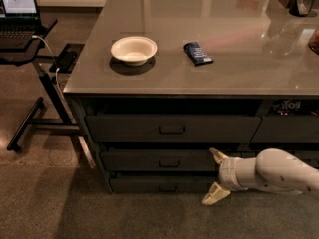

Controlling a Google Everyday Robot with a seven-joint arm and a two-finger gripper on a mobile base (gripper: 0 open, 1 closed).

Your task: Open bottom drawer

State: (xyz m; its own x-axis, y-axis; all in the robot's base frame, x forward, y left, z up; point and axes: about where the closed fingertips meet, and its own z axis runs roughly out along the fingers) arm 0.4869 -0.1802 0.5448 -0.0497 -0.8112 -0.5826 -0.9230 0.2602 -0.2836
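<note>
The bottom drawer (149,184) is the lowest, slimmest dark grey front in the wide column under the counter, with a small dark centre pull handle (168,187). It looks shut, flush with the fronts above. My gripper (215,175) reaches in from the right on a white arm and sits at the drawer's right end, right of the handle. Its two pale fingers are spread wide apart, one up at the middle drawer's height, one down near the floor. It holds nothing.
Two taller drawers (172,128) (159,160) sit above. Another drawer column (286,128) stands to the right. A white bowl (133,49) and a dark blue packet (198,53) lie on the counter (239,78). A laptop stand (35,83) stands left.
</note>
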